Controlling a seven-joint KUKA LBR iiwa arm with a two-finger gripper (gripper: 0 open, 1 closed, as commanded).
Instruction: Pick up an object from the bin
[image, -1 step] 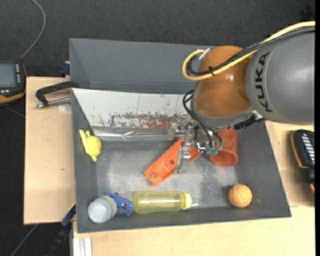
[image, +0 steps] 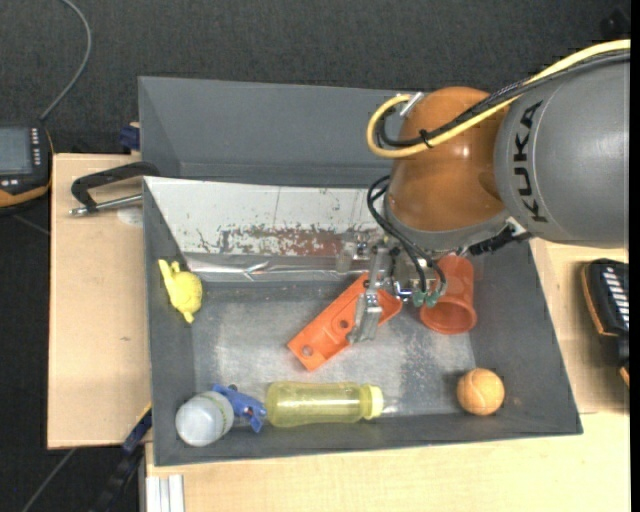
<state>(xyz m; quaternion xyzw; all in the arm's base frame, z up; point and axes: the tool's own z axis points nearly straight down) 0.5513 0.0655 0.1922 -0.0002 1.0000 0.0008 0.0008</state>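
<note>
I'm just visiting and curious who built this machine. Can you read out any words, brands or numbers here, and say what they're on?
"KUKA": dark letters running sideways along the grey arm.
Small screen of the device left of the bin: too small to read.
Yellow bottle, orange cup and the other things in the bin: no lettering I can make out.

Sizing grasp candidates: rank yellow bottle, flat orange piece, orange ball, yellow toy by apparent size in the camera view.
1-2. yellow bottle and flat orange piece: look alike; the piece's upper end is hidden under the gripper.
3-4. yellow toy and orange ball: near alike, not ranked.
</note>
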